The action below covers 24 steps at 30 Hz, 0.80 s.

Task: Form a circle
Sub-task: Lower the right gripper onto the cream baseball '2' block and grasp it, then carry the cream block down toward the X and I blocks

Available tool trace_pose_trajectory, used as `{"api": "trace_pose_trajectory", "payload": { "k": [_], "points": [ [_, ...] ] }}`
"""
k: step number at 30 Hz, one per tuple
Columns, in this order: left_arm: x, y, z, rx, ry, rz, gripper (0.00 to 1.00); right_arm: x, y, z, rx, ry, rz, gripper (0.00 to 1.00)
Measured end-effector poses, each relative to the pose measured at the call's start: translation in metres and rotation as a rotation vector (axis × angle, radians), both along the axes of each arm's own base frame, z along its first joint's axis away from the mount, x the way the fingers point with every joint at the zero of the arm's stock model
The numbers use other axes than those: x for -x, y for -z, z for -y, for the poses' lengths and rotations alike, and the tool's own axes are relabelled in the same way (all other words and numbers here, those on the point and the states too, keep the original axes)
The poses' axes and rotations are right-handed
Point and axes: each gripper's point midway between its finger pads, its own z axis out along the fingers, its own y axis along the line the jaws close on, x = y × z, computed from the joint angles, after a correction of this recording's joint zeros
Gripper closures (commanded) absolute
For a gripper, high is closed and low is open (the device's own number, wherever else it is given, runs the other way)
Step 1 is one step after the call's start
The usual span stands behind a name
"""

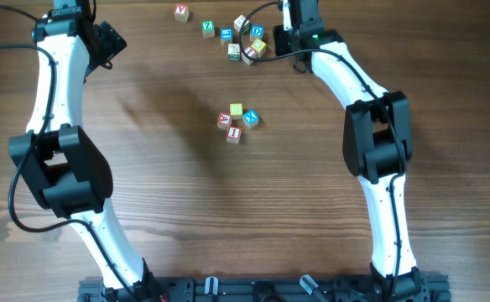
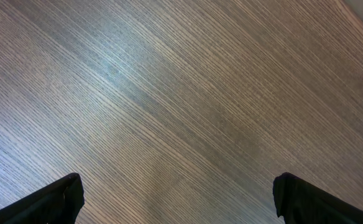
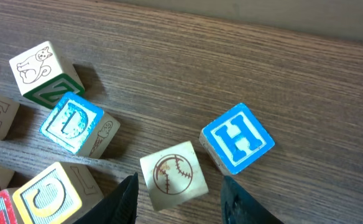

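Right gripper [image 3: 178, 186]: jaws part-way apart, astride one cube and gripping nothing; a sliver of table shows on each side of the cube.
Between the fingers: baseball cube [image 3: 172, 177], a plain wooden cube with a baseball drawn on its upper face, sitting flat on the table.
Just past the right finger: blue H cube [image 3: 237, 138], turned corner-on, close beside the baseball cube.
Beside the left finger: yellow C cube [image 3: 48, 196], cut off by the frame's lower edge.
Ahead and left of the fingers: blue-faced cube [image 3: 71, 122], tilted; its letter is a D.
Farther ahead on the left: cat cube [image 3: 35, 65], with a green letter on its side, just beside the blue-faced cube.
Circle [image 1: 237, 122]: a tight cluster of yellow, blue and red-lettered cubes at mid-table, well apart from the right gripper, on its base side and between the two arms.
Left gripper [image 2: 178, 180]: jaws spread wide, holding nothing, with only bare wooden table [image 2: 169, 93] below, well apart from every cube.
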Motion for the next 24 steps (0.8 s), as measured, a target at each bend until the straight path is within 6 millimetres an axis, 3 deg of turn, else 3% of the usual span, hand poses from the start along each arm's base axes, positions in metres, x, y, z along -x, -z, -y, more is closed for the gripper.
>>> {"api": "trace_pose_trajectory", "payload": {
  "k": [9, 14, 20, 24],
  "points": [
    [0.000, 0.000, 0.000, 0.000, 0.000, 0.000, 0.00, -0.001, 0.012, -0.004, -0.016, -0.016, -0.004, 0.57],
    [0.000, 0.000, 0.000, 0.000, 0.000, 0.000, 0.00, 0.000, 0.028, -0.004, -0.007, -0.018, -0.024, 0.63],
    [0.000, 0.000, 0.000, 0.000, 0.000, 0.000, 0.00, -0.002, 0.027, -0.005, -0.010, -0.018, -0.015, 0.74],
    [0.000, 0.000, 0.000, 0.000, 0.000, 0.000, 0.00, -0.002, 0.027, -0.005, -0.007, -0.021, -0.015, 0.75]
  ]
}}
